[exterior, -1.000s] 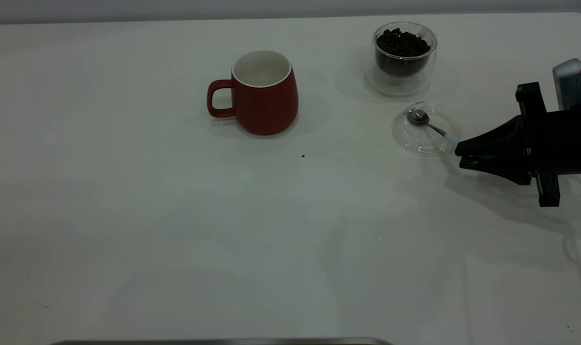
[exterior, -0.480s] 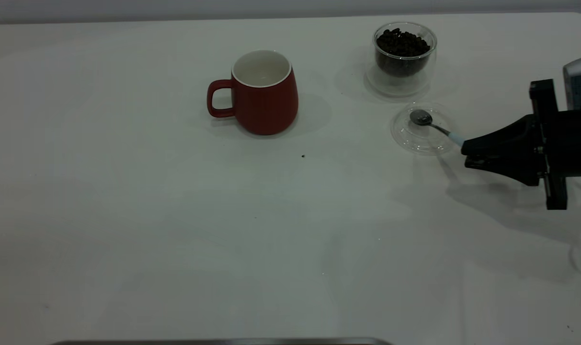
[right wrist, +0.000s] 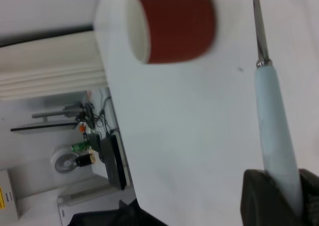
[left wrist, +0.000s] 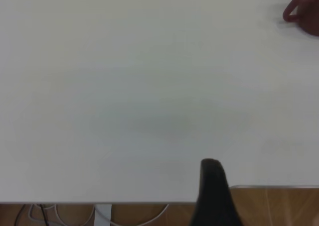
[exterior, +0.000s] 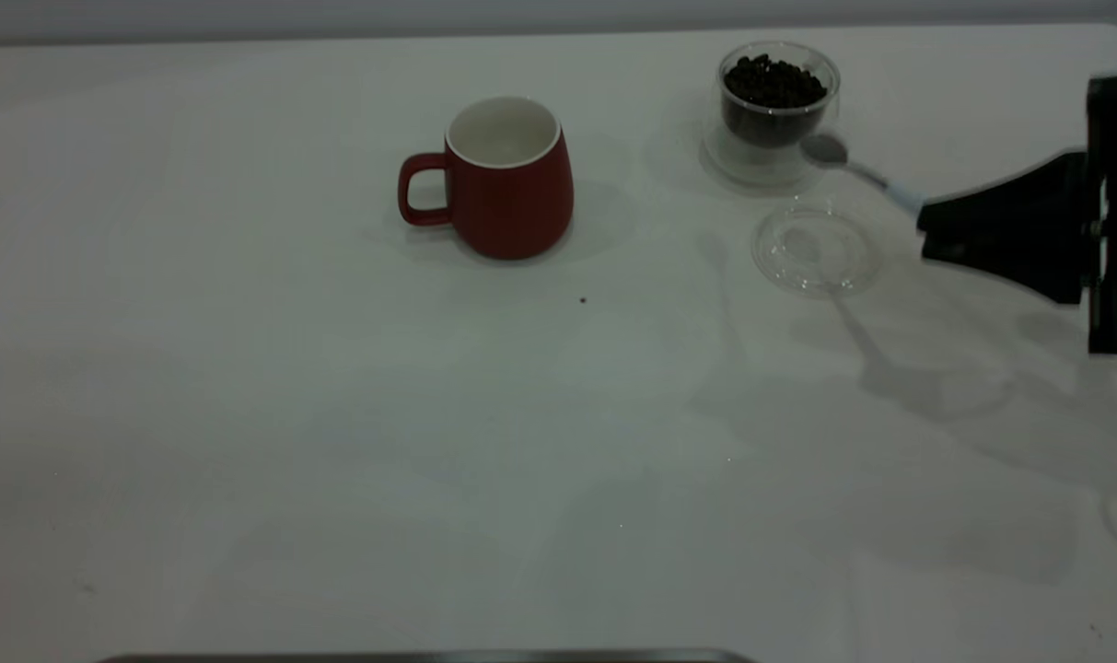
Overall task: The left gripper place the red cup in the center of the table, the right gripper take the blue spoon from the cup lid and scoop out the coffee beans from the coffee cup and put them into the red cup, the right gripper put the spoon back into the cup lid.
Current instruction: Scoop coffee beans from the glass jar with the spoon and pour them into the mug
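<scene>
Right gripper (exterior: 926, 228): black wedge claw pinched on pale-blue-handled metal spoon (exterior: 857, 170), lifted beside clear glass bean cup (exterior: 777, 110).
Surface: plain white table (exterior: 337, 442).

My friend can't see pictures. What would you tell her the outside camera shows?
A black right gripper holds a blue spoon beside a glass cup of coffee beans. An empty clear lid and red cup sit on the white table.

We record the white table (left wrist: 149, 86) filling most of the left wrist view; part of the red cup (left wrist: 305, 14) at one corner; one dark finger (left wrist: 215, 196) of the left gripper over the table's edge.
</scene>
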Controlling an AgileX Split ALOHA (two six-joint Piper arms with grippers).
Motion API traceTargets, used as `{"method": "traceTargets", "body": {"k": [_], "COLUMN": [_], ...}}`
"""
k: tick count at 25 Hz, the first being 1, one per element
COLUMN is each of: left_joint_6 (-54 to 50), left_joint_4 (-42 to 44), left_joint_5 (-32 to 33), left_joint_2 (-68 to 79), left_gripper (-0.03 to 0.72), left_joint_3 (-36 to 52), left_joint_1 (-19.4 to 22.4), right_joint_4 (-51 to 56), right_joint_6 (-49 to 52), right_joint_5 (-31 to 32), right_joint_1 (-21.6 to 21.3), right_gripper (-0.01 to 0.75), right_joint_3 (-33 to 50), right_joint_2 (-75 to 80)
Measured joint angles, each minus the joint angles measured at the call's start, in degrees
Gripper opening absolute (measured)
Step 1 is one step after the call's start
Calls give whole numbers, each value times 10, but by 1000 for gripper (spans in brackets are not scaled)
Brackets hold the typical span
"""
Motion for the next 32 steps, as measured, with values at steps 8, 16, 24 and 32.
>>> {"method": "traceTargets", "body": {"k": [8, 16, 24, 32], "left_joint_6": [0, 1, 2, 2], "left_joint_4": [0, 0, 0, 0], "left_joint_5": [0, 0, 0, 0], "left_joint_2": [0, 0, 0, 0], "left_gripper": [587, 587, 587, 587], "left_joint_3": [0, 0, 0, 0], "left_joint_1": [0, 0, 0, 0], "right_joint_4": [-26, -137, -293, -416], "right_joint_6": [82, 230, 383, 486], "right_joint_5": [-5, -119, -213, -267], "right_joint_1": [6, 63, 113, 127], "right_gripper": [111, 111, 111, 111], "right_joint_3": [-42, -171, -286, -340], "right_joint_2": [-59, -60, -59, -58]}}
